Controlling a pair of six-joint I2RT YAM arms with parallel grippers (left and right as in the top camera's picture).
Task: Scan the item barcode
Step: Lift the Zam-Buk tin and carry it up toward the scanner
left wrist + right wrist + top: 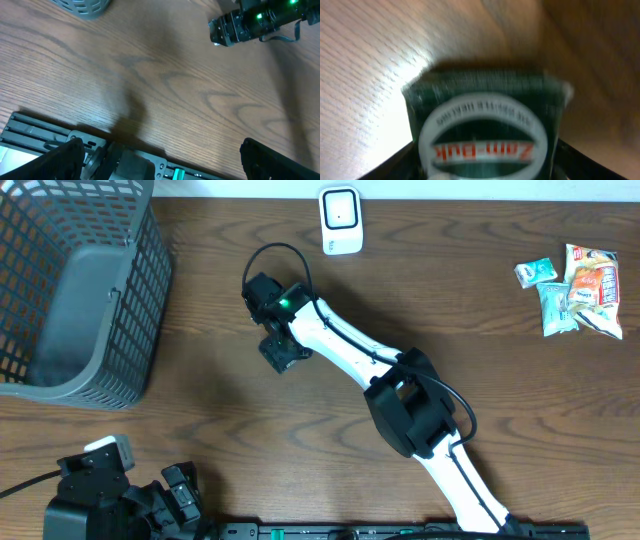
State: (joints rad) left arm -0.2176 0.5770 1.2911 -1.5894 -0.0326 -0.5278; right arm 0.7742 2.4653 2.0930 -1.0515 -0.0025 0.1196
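Observation:
A dark green Zam-Buk box [485,105] lies on the wooden table and fills the right wrist view, blurred, its label upside down. My right gripper [482,162] straddles it, one black finger [395,160] against its left side and the other against its right, with no gap showing. From above, the right gripper [282,352] is stretched to the table's middle, covering the box. The white barcode scanner [340,221] stands at the far edge. My left gripper [165,167] rests open and empty at the near left, over the base rail.
A grey mesh basket [40,370] stands at the far left. Several snack packets [575,290] lie at the far right. The right arm [410,405] crosses the table's middle diagonally. A black rail [50,132] runs along the near edge.

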